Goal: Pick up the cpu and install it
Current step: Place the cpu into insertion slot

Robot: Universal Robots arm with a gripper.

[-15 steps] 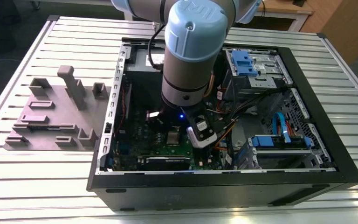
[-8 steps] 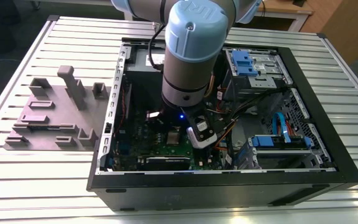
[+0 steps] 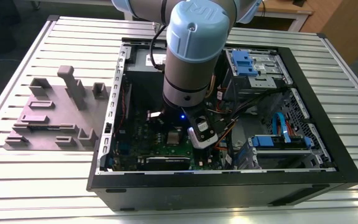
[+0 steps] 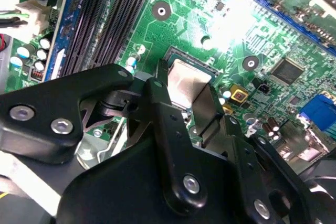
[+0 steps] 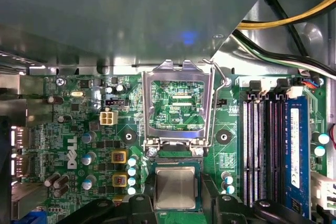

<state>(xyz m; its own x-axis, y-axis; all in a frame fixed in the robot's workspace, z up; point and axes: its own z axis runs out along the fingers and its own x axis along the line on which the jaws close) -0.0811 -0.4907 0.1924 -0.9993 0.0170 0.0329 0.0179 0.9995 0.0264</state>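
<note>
Fingers (image 4: 160, 108) of the gripper (image 4: 186, 90) are closed on the cpu (image 4: 188, 80), one black finger against each of two opposite edges, so the silvery chip sits squarely between them with its metal top bare. In the first wrist view the cpu (image 5: 176, 187) lies level inside the dark border of the socket (image 5: 176, 160), and the fingers (image 5: 148, 195) flank it just beside that border. Whether the chip is fully seated cannot be told.

Just beyond the socket the hinged frame (image 5: 176, 68) stands swung open, its hollow middle showing green board behind it. Its wire lever (image 5: 220, 85) is raised beside it. The motherboard (image 5: 79, 129) spreads around, with the memory slots (image 5: 262, 145) near the socket on one side.

In the exterior view the arm (image 3: 195, 51) reaches down into the open case (image 3: 229, 186), and the cpu (image 3: 175, 136) shows as a small pale square on the board just below the wrist. The case rests on the slatted tabletop (image 3: 42, 186). A grey fixture block (image 3: 48, 116) lies beside the case at the exterior view's left.
</note>
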